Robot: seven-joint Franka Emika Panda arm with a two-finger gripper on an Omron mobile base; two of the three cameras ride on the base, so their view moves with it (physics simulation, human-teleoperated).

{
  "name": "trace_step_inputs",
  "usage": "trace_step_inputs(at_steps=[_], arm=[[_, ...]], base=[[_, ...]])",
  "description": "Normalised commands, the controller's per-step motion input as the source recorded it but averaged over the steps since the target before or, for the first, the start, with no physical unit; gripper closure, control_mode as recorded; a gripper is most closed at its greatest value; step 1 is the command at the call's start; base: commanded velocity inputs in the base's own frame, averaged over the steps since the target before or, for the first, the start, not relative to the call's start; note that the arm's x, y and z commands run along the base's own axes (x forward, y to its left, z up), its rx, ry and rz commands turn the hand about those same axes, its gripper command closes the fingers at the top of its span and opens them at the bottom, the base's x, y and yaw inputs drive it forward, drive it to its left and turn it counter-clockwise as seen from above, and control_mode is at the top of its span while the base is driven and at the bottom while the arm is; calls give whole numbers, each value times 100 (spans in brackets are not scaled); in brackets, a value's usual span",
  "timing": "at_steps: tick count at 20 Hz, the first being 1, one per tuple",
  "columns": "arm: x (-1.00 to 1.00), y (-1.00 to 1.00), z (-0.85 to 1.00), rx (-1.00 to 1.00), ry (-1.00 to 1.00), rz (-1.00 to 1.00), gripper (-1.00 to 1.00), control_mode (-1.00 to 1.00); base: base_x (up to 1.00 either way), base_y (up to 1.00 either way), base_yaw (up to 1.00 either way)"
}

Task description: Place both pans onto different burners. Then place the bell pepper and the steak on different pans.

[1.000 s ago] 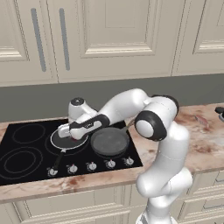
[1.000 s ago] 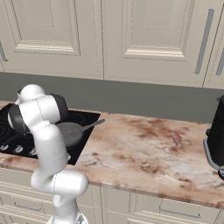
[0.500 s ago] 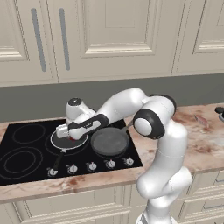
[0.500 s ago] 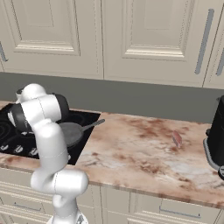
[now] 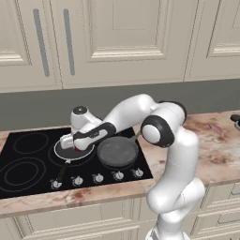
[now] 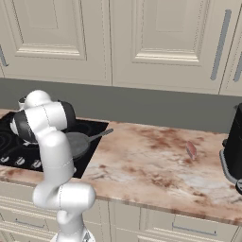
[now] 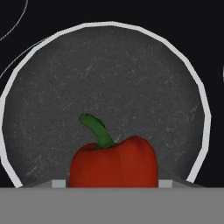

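The shallow dark pan [image 5: 59, 151] with a pale rim sits on a burner near the middle of the black cooktop [image 5: 28, 161], its long handle pointing to the front. The deeper grey pan [image 5: 117, 151] rests on the burner to its right, also seen as the grey pan [image 6: 78, 142]. My gripper [image 5: 75, 146] hangs low over the shallow pan, shut on the red bell pepper [image 5: 76, 149]. The hand view looks down past the bell pepper [image 7: 113, 166] onto the pan's dark floor [image 7: 109, 78]. The steak [image 6: 191, 149] lies on the marble counter far to the right.
Small silver knobs [image 5: 97, 178] line the cooktop's front edge. Two free burner rings [image 5: 19, 169] lie at the left of the cooktop. A dark appliance [image 6: 234, 146] stands at the counter's right end. Cabinets hang above the grey backsplash.
The gripper, with the bell pepper in it, has moved a little to the left and lower over the shallow pan. Both pans have stayed put.
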Motion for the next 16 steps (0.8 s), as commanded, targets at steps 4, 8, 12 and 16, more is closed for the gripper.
trace_step_inputs(at_steps=[4,8,12,16], arm=[[7,0,-9,0,0,0,100,-100],[6,0,-6,0,0,0,100,-100],[1,1,-6,0,0,1,100,-100],[2,0,-8,0,0,0,100,-100]], base=[[0,0,0],[0,0,0],[0,0,0],[0,0,0]])
